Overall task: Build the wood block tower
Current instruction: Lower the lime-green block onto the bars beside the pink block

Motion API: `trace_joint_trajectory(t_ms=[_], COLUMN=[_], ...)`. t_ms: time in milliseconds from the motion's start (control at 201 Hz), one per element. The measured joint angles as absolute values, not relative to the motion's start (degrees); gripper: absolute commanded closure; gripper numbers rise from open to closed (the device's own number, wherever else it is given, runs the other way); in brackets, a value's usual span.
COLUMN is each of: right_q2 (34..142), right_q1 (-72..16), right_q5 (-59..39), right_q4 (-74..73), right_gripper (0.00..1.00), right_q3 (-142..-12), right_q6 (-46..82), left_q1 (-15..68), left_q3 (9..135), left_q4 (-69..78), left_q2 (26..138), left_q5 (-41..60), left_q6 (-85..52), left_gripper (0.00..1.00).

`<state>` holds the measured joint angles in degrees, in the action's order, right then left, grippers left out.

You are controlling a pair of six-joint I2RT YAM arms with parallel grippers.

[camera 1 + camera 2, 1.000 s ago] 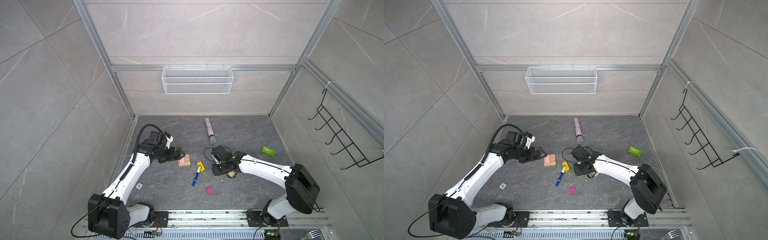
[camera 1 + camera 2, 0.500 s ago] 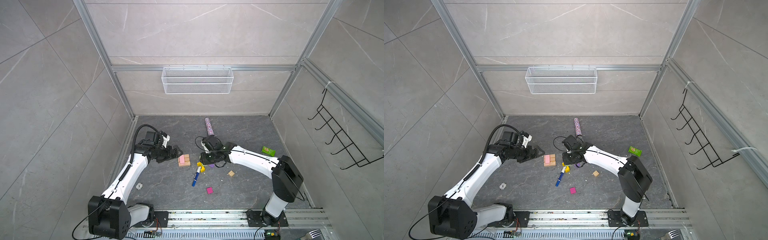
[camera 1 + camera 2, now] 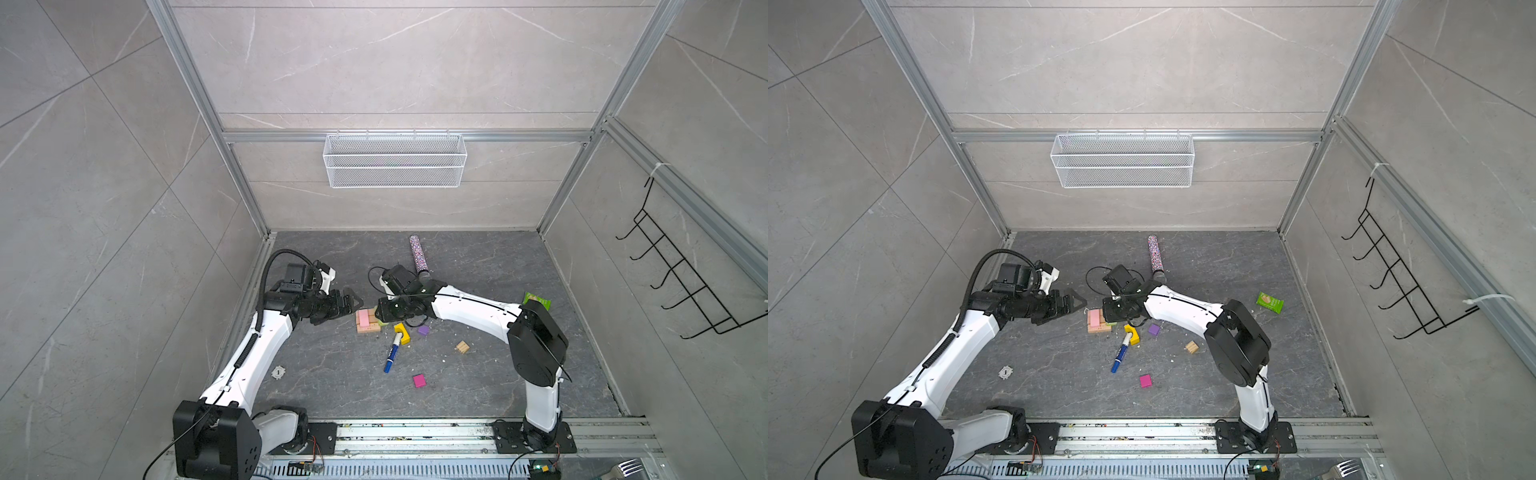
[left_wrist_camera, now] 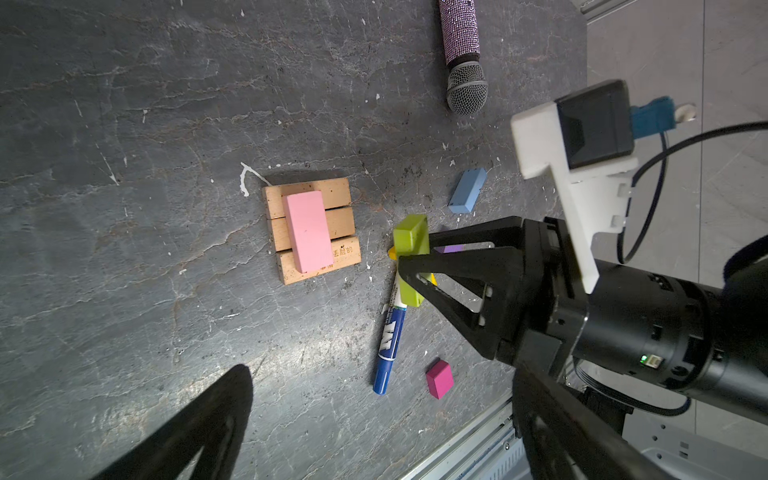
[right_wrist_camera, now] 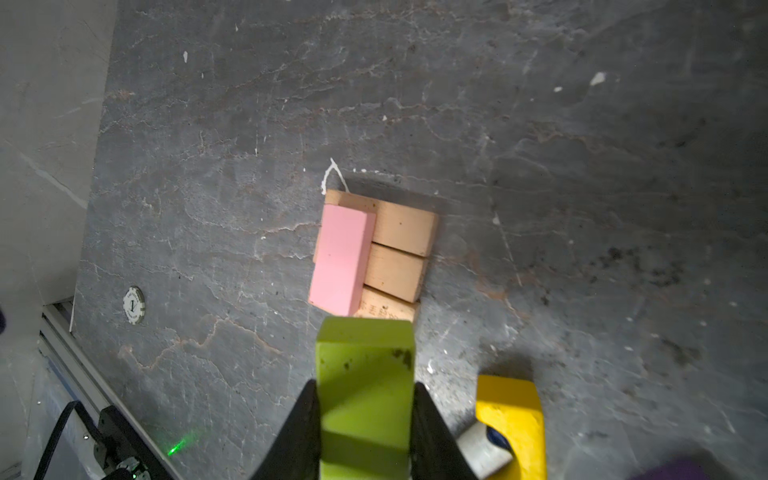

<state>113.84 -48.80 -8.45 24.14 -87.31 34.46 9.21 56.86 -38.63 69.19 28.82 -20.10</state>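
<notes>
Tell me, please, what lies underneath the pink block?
Three tan bars lie side by side, flat on the grey floor, and the pink block rests across them. Their ends show beside it; the strip of each bar beneath it is covered.

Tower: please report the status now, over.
Right tool shut on green block, just short of tower. Left tool open, empty. Marker and yellow arch lie close by.

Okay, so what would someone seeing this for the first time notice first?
The right gripper, shut on a lime-green block, hovers just beside the started tower: a pink block lying across three tan bars, left of the floor's middle. Loose pieces lie nearby, among them a yellow arch and a blue marker.
</notes>
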Motion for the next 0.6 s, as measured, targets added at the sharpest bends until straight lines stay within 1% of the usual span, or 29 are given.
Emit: trace_joint_trajectory(t_ms=[279, 597], right_q2=[119.3, 122.2], right_q1=[-49.1, -49.1], right_q5=[-8.4, -8.4], right_q4=[23.2, 22.8], right_gripper=[1.00, 1.00], right_q3=[-91.2, -92.2], right_q6=[36.9, 38.0], left_q1=[7.6, 7.5], left_q3=[56.6, 56.5], left_q4=[-38.0, -37.6], left_q2=[69.2, 69.2], left_q5=[30.3, 30.6], left_q6=[-20.6, -20.8], left_gripper=[0.00, 0.00])
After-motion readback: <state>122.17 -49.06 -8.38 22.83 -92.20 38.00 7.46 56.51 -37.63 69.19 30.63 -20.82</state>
